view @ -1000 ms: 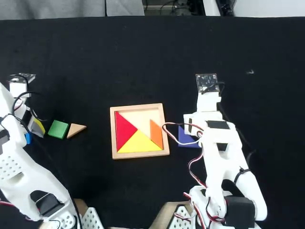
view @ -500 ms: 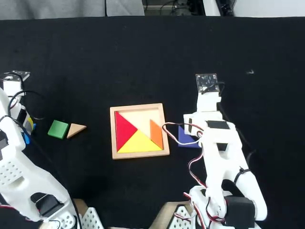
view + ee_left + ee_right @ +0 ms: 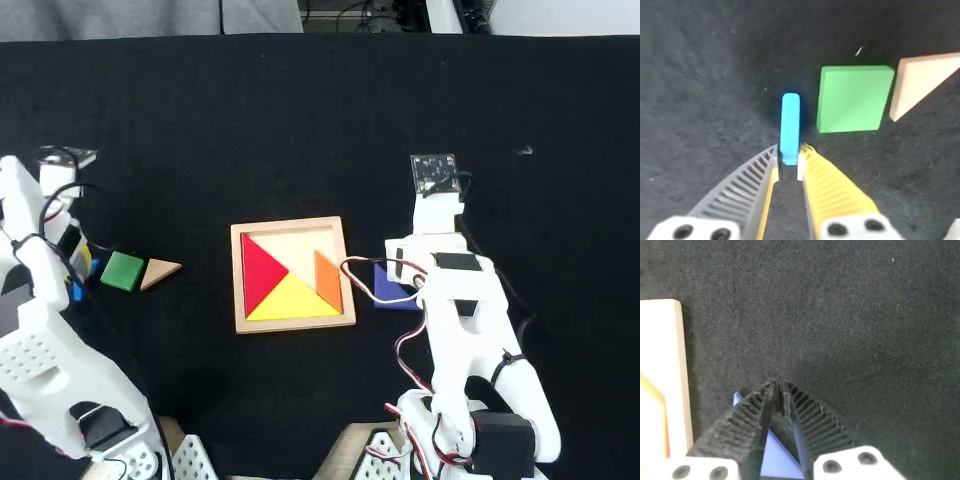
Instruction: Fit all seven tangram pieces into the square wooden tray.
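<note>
The square wooden tray (image 3: 293, 321) holds a red triangle (image 3: 259, 272), a yellow triangle (image 3: 293, 301) and an orange piece (image 3: 328, 280); its upper middle is bare wood. At the table's left, my left gripper (image 3: 789, 152) is shut on a thin light-blue piece (image 3: 790, 125) held on edge. Close beside it lie a green square (image 3: 855, 98) and a tan triangle (image 3: 920, 82). My right gripper (image 3: 779, 387) is shut just right of the tray, over a dark-blue triangle (image 3: 774, 460) that lies flat on the cloth.
Black cloth covers the table. In the high view the green square (image 3: 122, 271) and tan triangle (image 3: 158, 271) lie between the left arm (image 3: 40, 300) and the tray. The right arm (image 3: 455, 300) covers part of the dark-blue triangle (image 3: 393, 288).
The left arm moved a little left, then came back right toward the green square, and its gripper has shut on the light-blue piece. The right arm has not moved.
</note>
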You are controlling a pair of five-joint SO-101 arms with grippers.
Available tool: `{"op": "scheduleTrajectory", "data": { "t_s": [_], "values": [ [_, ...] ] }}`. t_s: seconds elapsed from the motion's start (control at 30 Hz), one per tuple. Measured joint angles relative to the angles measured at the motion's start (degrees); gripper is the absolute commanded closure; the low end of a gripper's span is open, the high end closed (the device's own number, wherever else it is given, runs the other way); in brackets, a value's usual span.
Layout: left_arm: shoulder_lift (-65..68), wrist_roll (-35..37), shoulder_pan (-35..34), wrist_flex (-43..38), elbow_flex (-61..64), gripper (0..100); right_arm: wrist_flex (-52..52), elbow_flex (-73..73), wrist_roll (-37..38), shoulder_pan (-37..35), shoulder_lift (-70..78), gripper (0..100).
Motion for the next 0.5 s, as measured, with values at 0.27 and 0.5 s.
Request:
{"op": "scheduleTrajectory", "data": {
  "t_s": [0.27,0.5],
  "values": [
    [-6.77,0.35,3.25,4.04,-0.7,96,0.0,0.0,0.0,0.0,0.0,98.5],
    [-22.42,-4.13,22.95,12.48,-5.27,96,0.0,0.0,0.0,1.67,0.0,98.6]
  ]
}}
